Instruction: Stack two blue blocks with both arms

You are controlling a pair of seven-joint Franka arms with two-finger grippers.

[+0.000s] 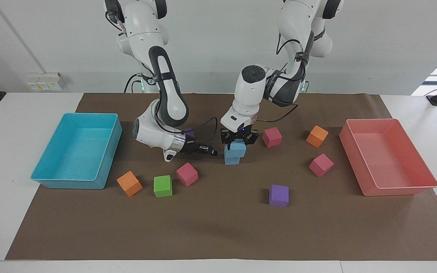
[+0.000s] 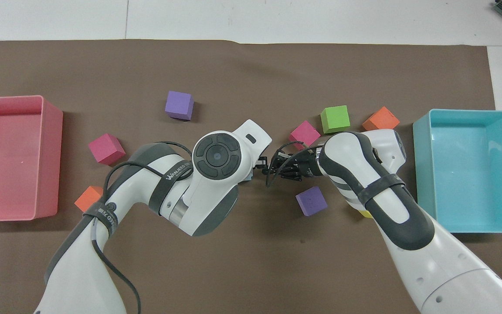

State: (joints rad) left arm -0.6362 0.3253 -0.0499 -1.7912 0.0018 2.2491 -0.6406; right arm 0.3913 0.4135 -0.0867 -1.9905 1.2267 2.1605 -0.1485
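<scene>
- Left gripper (image 1: 239, 139) — pointing down at mid-table, jaws clamped on upper blue block (image 1: 238, 148).
- Upper blue block — held just above lower blue block (image 1: 231, 159), a little toward the left arm's end, edges not flush.
- Lower blue block — flat on brown mat (image 1: 218, 227), roughly midway between the two trays.
- Right gripper (image 1: 214, 152) — held low and level just beside the lower blue block, on the right arm's side; fingertips pressed together, nothing between them.
- Turquoise tray (image 1: 63, 178) at the right arm's end; pink tray (image 1: 400, 189) at the left arm's end (both with bare floors).
- Loose cubes on mat: purple cube (image 1: 279, 195), green cube (image 1: 162, 186), three pink, two orange; a second purple one partly hidden by the right wrist.
</scene>
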